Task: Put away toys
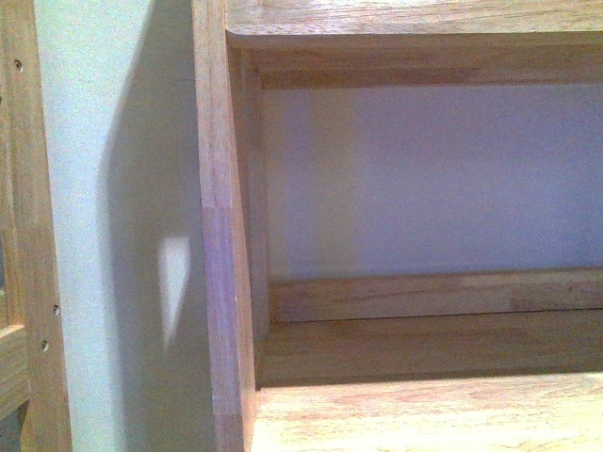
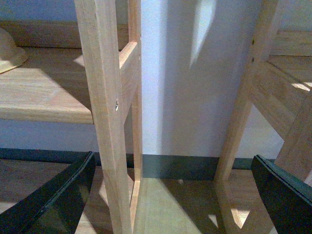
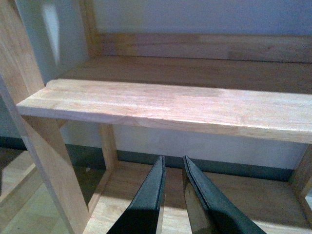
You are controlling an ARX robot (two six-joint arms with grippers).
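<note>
Wooden shelving point(image 1: 415, 414) fills every view; a pale toy hat is seen on the left shelf; left gripper point(image 2: 170, 195) is spread wide, right gripper point(image 3: 173, 195) nearly closed, empty; the near upright point(image 2: 105, 122) could be clipped.

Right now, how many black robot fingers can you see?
4. Two on the left gripper, spread wide apart with nothing between them; two on the right gripper, almost touching, near the wooden shelf.
</note>
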